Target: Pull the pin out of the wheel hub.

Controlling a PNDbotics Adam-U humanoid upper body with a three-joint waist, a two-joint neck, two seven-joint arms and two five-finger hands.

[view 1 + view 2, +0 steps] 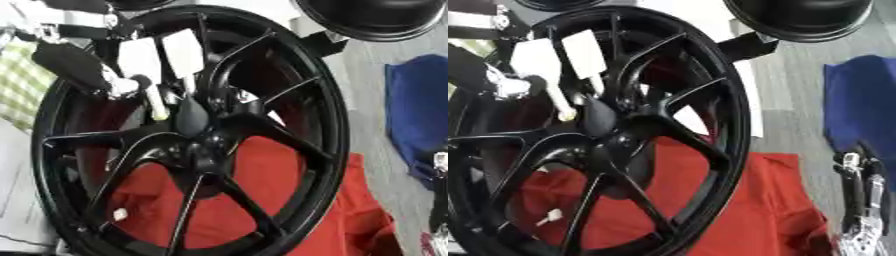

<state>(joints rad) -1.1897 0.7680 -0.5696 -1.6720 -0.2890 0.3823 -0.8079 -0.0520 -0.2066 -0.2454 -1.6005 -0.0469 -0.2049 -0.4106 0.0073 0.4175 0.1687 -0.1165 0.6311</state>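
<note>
A large black spoked wheel (289, 90) stands tilted and fills most of both views, its hub (197, 145) near the middle. A thin white pin (157, 104) runs from my left hand down toward the hub, its lower tip just above the hub's dark centre. My left hand (140, 60), black with silver fingertips, reaches in from the upper left between the spokes. Its thumb and fingers pinch the top of the pin. My right hand (859, 192) rests at the lower right edge, off the wheel, fingers relaxed and nearly level.
A red cloth (772, 210) lies under the wheel. A blue cloth (864, 100) covers the floor at right. A round black object (802, 15) hangs at the top right. Green checked fabric (22, 80) shows at left. A small white tag (120, 215) sits low in the rim.
</note>
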